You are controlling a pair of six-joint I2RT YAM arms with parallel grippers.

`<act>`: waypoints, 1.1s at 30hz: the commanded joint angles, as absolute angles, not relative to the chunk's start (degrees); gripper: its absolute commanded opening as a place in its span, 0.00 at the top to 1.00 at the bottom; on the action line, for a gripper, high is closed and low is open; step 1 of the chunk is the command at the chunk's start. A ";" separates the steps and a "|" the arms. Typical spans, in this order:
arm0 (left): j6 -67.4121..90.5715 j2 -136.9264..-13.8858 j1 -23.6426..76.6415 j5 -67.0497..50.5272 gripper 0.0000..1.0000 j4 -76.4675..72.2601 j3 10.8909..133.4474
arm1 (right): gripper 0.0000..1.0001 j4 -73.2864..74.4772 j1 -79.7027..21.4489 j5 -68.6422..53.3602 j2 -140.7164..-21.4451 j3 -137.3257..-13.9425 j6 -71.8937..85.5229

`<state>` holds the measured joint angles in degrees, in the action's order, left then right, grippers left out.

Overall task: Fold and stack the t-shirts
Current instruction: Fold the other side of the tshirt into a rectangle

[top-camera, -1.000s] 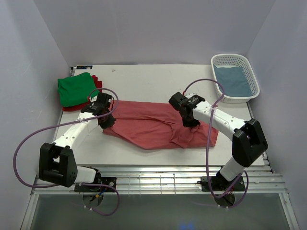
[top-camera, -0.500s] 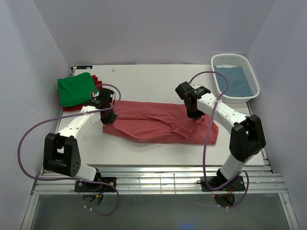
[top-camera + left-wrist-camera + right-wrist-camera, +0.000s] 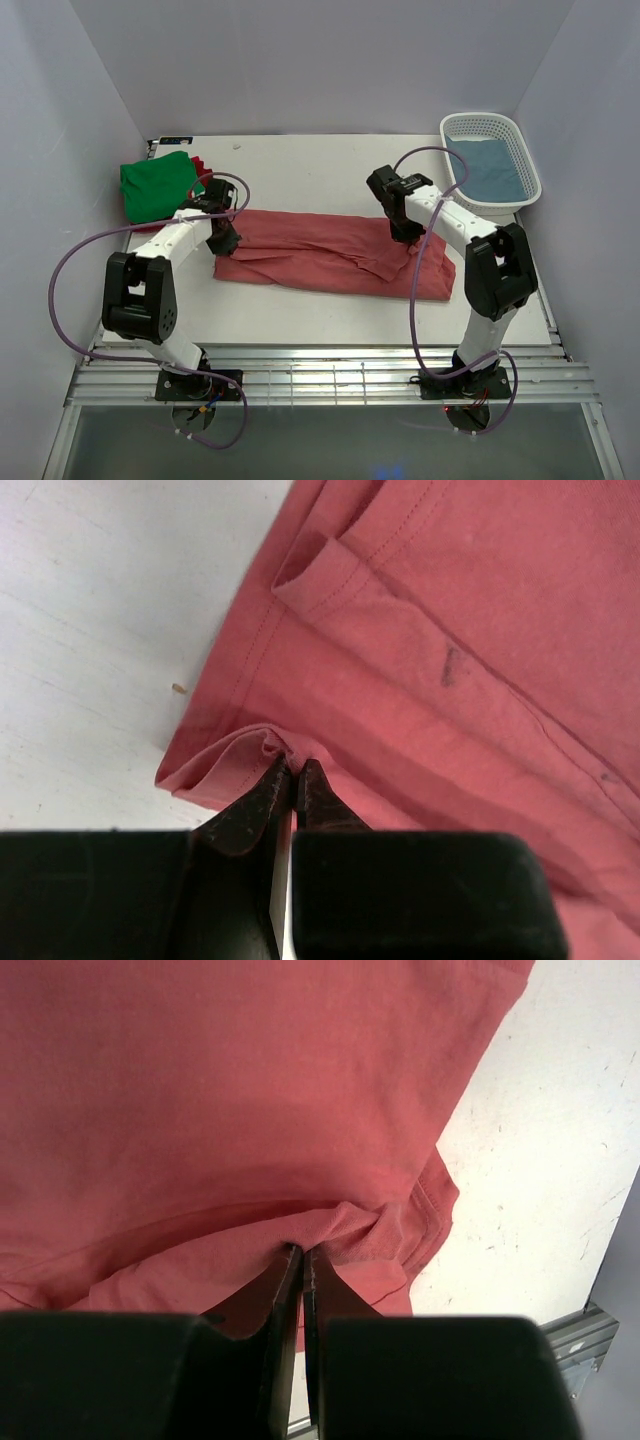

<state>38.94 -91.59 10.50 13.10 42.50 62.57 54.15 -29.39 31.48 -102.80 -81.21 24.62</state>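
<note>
A dusty pinkish-red t-shirt [image 3: 320,258] lies as a long folded band across the middle of the table. My left gripper [image 3: 226,241] is shut on its left end; the left wrist view shows the jaws pinching a bunched hem [image 3: 262,748]. My right gripper [image 3: 404,234] is shut on a fold near its right end, with fabric puckered at the fingertips [image 3: 345,1225]. A bright green t-shirt [image 3: 155,186] lies folded at the back left on a dark red t-shirt [image 3: 205,168]. A muted grey-blue t-shirt [image 3: 487,168] lies in the basket.
The white lattice basket [image 3: 522,152] stands at the back right corner. Purple cables loop from both arms over the table. A slatted metal rail [image 3: 320,365] runs along the near edge. Grey walls close in the left, back and right sides.
Both grippers moved toward the back of the table, carrying the near edge of the pinkish-red shirt over itself. The shirt now lies as a narrower, flatter band.
</note>
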 commanded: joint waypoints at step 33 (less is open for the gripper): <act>31.03 -101.78 7.91 15.90 0.92 38.06 72.68 | 0.92 53.70 -24.43 33.40 -113.46 -94.04 19.07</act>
<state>33.26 -102.96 8.34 13.30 39.81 69.49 53.80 -25.28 31.53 -112.40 -90.54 20.25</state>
